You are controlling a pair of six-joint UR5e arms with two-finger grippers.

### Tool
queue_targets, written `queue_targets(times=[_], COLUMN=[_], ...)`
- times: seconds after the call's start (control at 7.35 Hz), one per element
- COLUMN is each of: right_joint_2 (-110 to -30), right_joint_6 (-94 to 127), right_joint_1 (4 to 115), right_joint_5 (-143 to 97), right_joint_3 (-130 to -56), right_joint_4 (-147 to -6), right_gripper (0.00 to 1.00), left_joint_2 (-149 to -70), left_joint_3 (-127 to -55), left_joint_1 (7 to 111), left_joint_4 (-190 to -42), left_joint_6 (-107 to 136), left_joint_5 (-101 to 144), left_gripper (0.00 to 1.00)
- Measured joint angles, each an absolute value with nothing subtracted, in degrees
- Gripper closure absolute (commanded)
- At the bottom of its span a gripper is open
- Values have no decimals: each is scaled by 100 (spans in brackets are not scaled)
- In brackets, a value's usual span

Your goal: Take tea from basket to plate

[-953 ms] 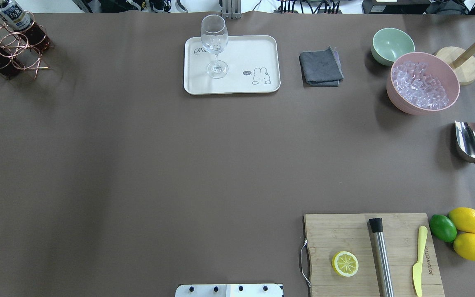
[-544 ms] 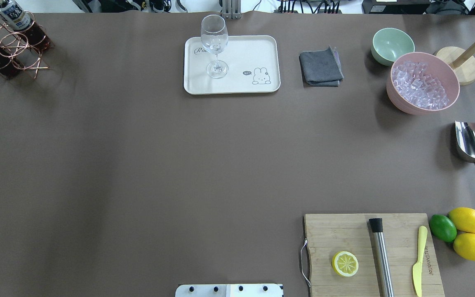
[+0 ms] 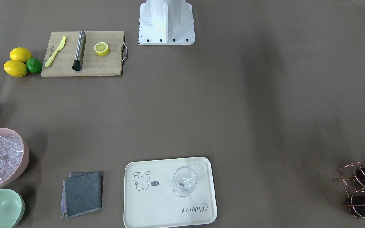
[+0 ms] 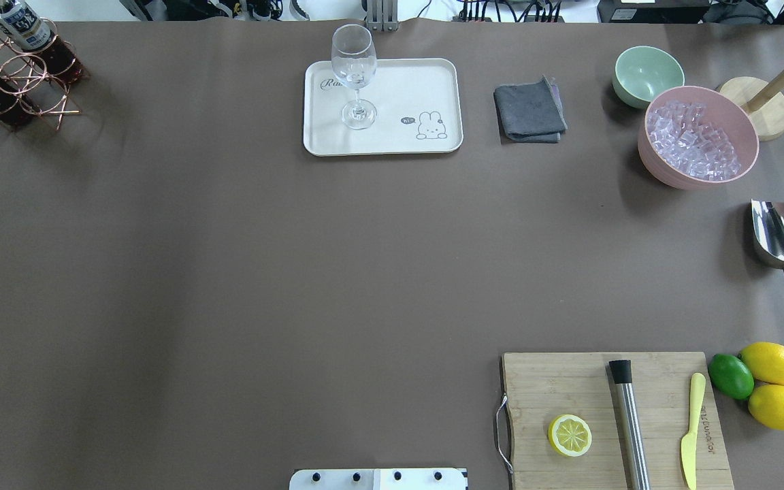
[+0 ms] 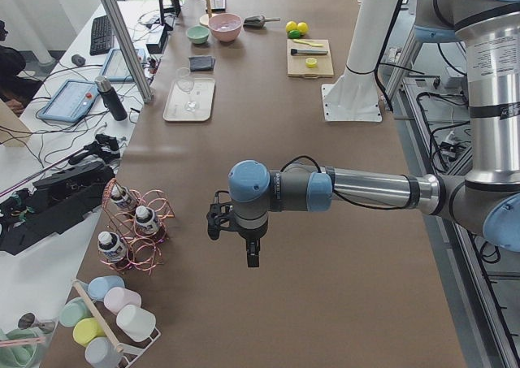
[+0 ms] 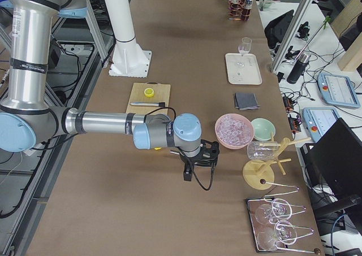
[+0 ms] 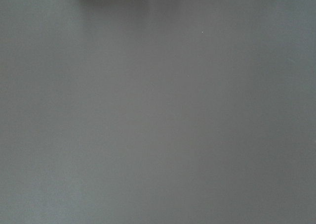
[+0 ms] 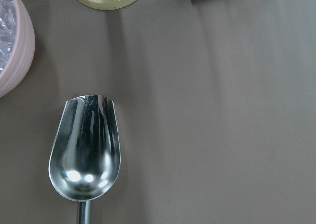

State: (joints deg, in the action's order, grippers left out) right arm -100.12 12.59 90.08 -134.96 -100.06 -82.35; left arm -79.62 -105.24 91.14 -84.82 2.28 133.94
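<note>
Three tea bottles stand in the copper wire basket (image 4: 31, 85) at the table's far left corner; one tea bottle (image 4: 23, 28) shows its white cap and label. The basket also shows in the front view (image 3: 356, 177) and the left view (image 5: 154, 242). The cream plate (image 4: 405, 82) lies at the far middle and carries a stemmed glass (image 4: 354, 68). My left gripper (image 5: 250, 258) hangs over bare table beside the basket, clear of it; I cannot tell if it is open. My right gripper (image 6: 189, 174) hangs near the pink bowl; I cannot tell its state either.
A grey cloth (image 4: 529, 110), a mint bowl (image 4: 647, 73) and a pink bowl of ice (image 4: 698, 136) lie right of the plate. A metal scoop (image 4: 780, 238), a cutting board (image 4: 569, 388) with lemon half, muddler and knife, and citrus fruit (image 4: 773, 384) are at the right.
</note>
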Motion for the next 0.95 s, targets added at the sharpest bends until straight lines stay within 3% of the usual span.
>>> queue_targets(times=[0.95], right_joint_2=[-9979], right_joint_6=[1186], right_joint_1=[8991], right_joint_5=[-13527], right_joint_3=[-10178], right_joint_4=[-8183], right_gripper=[0], left_joint_2=[-7976], left_joint_3=[-10572], left_joint_1=[9138], left_joint_4=[-8481], left_joint_6=[224], left_joint_5=[13389], left_gripper=[2])
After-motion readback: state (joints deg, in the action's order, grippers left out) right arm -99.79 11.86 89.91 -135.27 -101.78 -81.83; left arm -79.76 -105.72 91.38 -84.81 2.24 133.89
